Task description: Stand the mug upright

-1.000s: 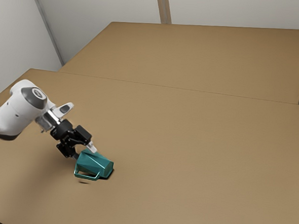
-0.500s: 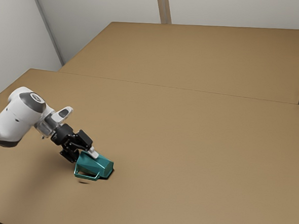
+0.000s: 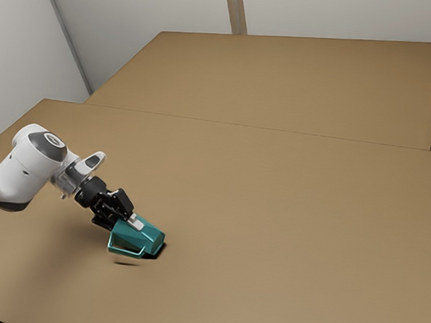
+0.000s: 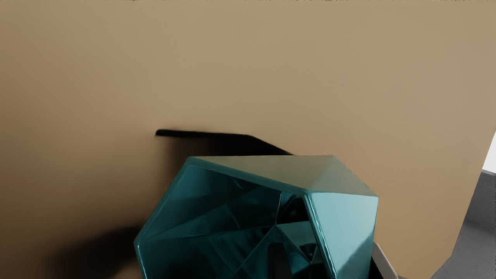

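The gripper has drawn partway in, one finger inside the mug, the other outside, and it looks to me as though the wall is pinched between them, though the contact is partly hidden. The mug's on its side, mouth to the gripper, base toward the exterior view's right. And there's movement! Compared with half a second ago, the handle has risen a touch, more daylight between it and its shadow. Beneath all this, the brown table; behind, another brown slab, a pale wall and one wooden strip.
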